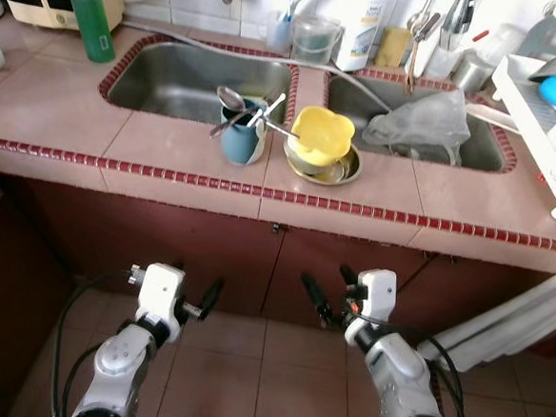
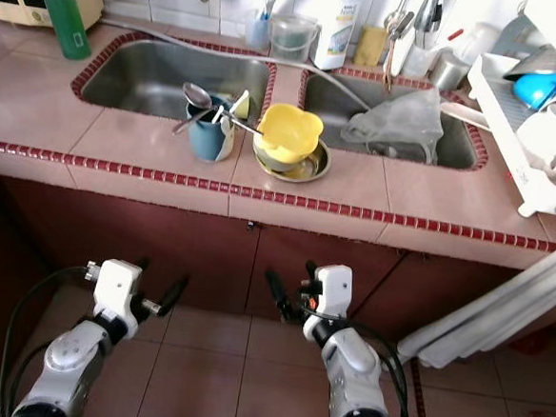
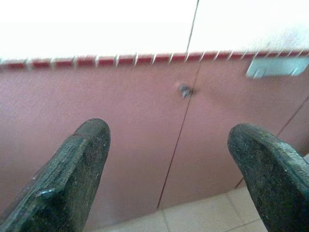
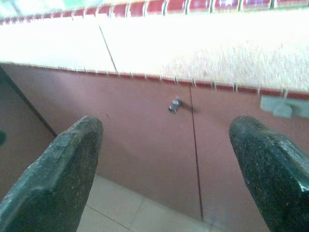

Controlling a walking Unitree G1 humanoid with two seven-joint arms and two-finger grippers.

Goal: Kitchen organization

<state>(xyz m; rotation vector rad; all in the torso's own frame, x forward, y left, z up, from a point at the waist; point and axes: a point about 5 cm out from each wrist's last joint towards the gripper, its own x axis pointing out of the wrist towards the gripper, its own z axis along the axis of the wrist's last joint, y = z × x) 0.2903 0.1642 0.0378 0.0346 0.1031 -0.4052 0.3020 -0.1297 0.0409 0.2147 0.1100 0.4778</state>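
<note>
The dishes for this kitchen organization sit on the table (image 1: pixel 168 139) between the two sinks: a yellow bowl (image 1: pixel 322 133) tilted in a metal dish (image 1: pixel 325 168), just beside a blue cup (image 1: pixel 242 137) crammed with a ladle and spoons. I judge the cup top-heavy; a careless nudge could tip it into the left sink (image 1: pixel 196 81). The bowl may slide off its dish. My left pincer (image 1: pixel 199 298) and right pincer (image 1: pixel 327 293) hang low before the cabinet doors, both wide open, holding nothing. The drying rack (image 1: pixel 542 122) is cut off, and the grey bag (image 1: pixel 420 121) hides what lies in the right sink.
</note>
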